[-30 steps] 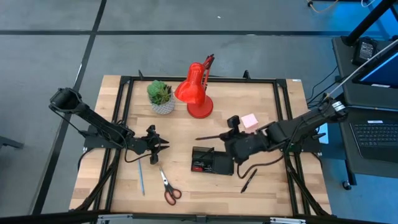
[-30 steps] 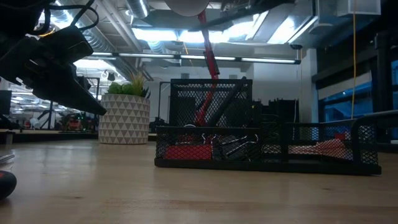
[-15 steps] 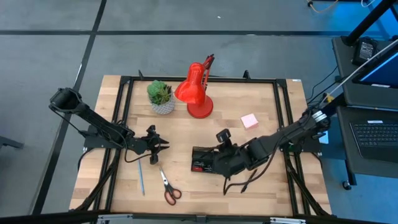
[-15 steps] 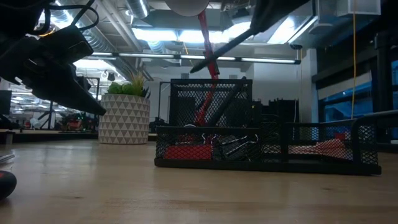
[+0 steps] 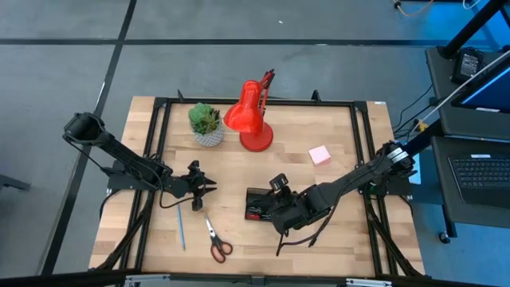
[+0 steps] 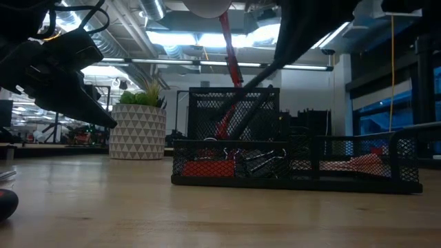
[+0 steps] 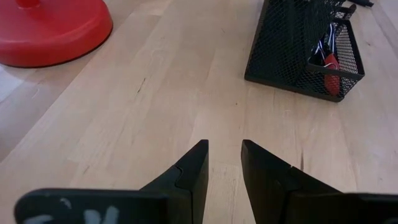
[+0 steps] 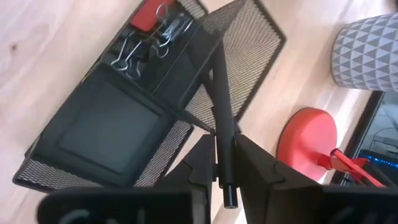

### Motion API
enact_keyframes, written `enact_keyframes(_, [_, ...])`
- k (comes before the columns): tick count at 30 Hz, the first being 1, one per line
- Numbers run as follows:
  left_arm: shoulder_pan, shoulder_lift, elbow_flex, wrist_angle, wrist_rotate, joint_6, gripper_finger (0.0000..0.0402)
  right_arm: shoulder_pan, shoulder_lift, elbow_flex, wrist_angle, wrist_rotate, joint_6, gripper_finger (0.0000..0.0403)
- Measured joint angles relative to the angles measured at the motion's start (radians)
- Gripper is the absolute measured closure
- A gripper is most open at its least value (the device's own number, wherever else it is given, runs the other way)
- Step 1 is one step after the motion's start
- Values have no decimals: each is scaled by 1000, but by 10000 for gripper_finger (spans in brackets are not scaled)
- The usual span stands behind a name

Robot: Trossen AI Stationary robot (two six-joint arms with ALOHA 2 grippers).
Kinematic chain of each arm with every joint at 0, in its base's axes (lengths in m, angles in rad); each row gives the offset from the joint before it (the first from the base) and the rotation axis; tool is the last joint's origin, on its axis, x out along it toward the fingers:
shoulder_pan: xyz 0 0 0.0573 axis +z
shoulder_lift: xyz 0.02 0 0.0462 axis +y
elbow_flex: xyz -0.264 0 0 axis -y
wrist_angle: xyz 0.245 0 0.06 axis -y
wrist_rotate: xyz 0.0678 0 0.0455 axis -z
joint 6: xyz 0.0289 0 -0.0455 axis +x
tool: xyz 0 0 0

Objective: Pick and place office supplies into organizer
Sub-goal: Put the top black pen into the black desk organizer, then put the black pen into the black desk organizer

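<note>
The organizer (image 5: pixel 259 205), a black mesh tray with a tall compartment (image 6: pixel 234 114), stands near the table's middle. My right gripper (image 5: pixel 276 209) hangs over it, shut on a black pen (image 8: pixel 219 118) whose front end is at the tall compartment's open top (image 8: pixel 239 37). Clips and a red item (image 8: pixel 149 15) lie in a low compartment. My left gripper (image 5: pixel 209 185) waits open to the organizer's left. A thin blue pen (image 5: pixel 181 226) and red-handled scissors (image 5: pixel 215 241) lie flat near the front edge. A pink pad (image 5: pixel 319 155) lies at the right. My right gripper pinches the black pen's shaft near its rear end (image 8: pixel 224 171) between its two fingers. The fingers slant down from the table's right, and the pen runs along them, pointing ahead. The pen is lifted clear of the table, tilted, its front end (image 6: pixel 247 86) at the tall compartment's rim.
A big red desk lamp (image 5: pixel 253 119) and a small potted plant (image 5: pixel 207 123) stand at the far side. A black metal frame (image 5: pixel 159 143) runs around the tabletop. Bare wood lies between the left gripper and the organizer (image 7: pixel 186 93).
My right gripper has gone toward the table's left and near edge and down, carrying the black pen over the organizer. It has tipped steeper, so the pen, which stuck out almost level, now slants down at the tall compartment.
</note>
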Motion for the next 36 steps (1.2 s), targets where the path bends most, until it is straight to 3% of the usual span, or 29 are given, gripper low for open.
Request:
enact_keyframes(15, [0,0,0,-4,0,0,311,-26,77,1,-2,-2,-49,352])
enact_keyframes(36, [0,0,0,-4,0,0,311,-27,82,-2,-13,-12,-55,278])
